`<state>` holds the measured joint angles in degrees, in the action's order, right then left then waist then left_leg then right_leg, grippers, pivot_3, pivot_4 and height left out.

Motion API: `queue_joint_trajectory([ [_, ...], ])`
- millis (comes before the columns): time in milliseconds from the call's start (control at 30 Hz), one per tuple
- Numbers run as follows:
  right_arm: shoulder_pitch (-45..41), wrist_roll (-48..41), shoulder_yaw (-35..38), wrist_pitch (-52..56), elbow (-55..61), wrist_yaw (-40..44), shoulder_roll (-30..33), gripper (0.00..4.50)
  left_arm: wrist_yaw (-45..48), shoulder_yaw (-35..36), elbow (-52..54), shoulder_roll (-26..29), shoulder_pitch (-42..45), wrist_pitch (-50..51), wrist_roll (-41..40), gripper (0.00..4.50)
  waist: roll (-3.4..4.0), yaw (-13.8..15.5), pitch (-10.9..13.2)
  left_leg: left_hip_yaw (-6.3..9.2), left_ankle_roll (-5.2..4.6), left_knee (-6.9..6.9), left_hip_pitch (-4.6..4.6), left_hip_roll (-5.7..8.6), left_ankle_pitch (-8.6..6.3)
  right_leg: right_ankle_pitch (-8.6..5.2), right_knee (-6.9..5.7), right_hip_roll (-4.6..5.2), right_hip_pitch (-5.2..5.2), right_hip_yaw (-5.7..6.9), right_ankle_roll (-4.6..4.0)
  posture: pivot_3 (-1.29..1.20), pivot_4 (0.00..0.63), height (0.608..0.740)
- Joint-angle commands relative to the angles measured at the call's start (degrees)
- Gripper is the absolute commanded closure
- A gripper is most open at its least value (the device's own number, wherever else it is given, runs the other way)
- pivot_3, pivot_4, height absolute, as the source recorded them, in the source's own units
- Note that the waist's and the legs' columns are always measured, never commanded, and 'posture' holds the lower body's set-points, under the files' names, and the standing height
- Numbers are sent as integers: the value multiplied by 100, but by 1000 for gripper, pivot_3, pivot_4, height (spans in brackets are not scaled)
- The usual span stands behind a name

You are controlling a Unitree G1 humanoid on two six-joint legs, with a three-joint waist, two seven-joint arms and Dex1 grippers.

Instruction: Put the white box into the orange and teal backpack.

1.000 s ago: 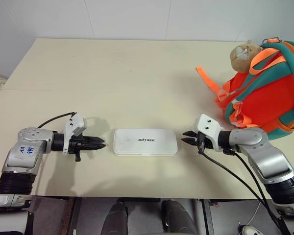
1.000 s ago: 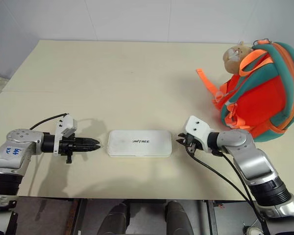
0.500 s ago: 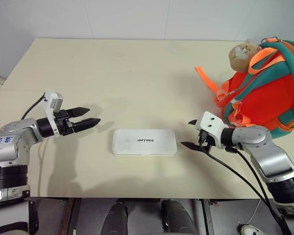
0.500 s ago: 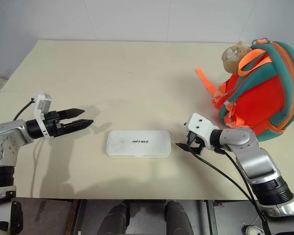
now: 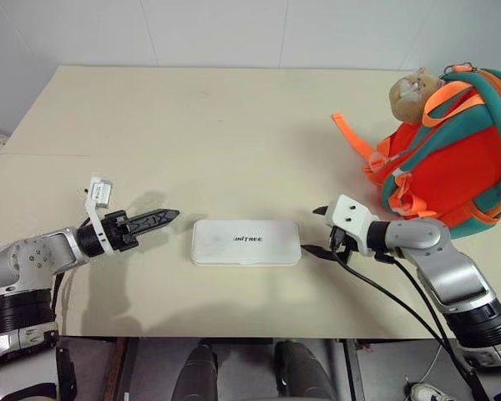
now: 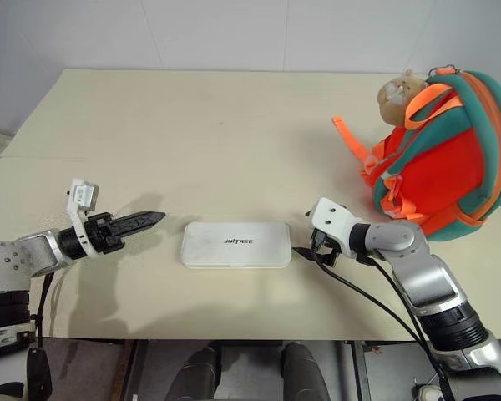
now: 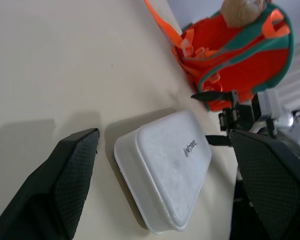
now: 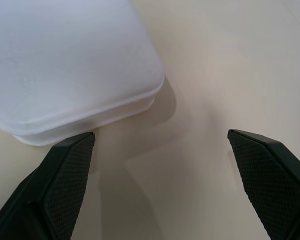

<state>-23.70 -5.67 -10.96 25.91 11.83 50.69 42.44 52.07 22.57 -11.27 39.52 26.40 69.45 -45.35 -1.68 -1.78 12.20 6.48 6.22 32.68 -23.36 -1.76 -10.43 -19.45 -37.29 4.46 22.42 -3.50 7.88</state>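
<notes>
The white box lies flat on the desk, long axis running crosswise between both arms. The right pincer, spread wide, sits just beside its right end; the left pincer, also spread, hangs farther off its left end. The orange and teal backpack, beyond the box's right end, is cut off at the edge, its opening unseen.

I see a pale beige flat-topped table. A flat white rectangular box lies on it between my grippers; a bulky orange and teal fabric backpack rests beyond my right hand.
</notes>
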Motion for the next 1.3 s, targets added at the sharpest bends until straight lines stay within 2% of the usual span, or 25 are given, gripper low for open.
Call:
queue_joint_trajectory([
  [33, -66, 35, -6, -177, 93, 59, -25, 0, -68, 144, 34, 50, 44, 177, -225, 48, 0, 4, 0, 0, 0, 0, 0, 0, 0, 0, 0, 0, 0, 0, 0, 0, 150, 740],
  [400, -165, 122, -64, -342, 36, 80, -188, 0, -138, -191, -335, -233, 188, 951, -426, 48, 0, 1, 0, 0, 2, 0, 0, 0, 0, 0, 0, 0, 1, 0, 0, 0, 150, 740],
  [800, -110, 126, -22, -309, 136, 72, -198, 0, 74, -647, -588, -388, 437, 814, -327, 48, 0, 10, 0, 0, 4, 0, 0, 0, -1, 0, 2, 0, 0, 0, 0, 0, 150, 740],
  [1067, -82, 156, 31, -262, 182, 83, -199, 0, 439, -1302, -250, -210, 381, 770, -257, 48, 0, 11, 0, 0, 4, 0, -1, 0, -1, 0, 4, 0, 0, 0, 0, 0, 150, 740],
  [1300, -96, 205, 72, -232, 178, 99, -233, 0, 378, -1480, -95, -227, 400, 704, -190, 48, 0, 11, 0, 0, 4, 0, -1, 0, -1, 0, 7, 0, -2, 0, 0, 0, 150, 740],
])
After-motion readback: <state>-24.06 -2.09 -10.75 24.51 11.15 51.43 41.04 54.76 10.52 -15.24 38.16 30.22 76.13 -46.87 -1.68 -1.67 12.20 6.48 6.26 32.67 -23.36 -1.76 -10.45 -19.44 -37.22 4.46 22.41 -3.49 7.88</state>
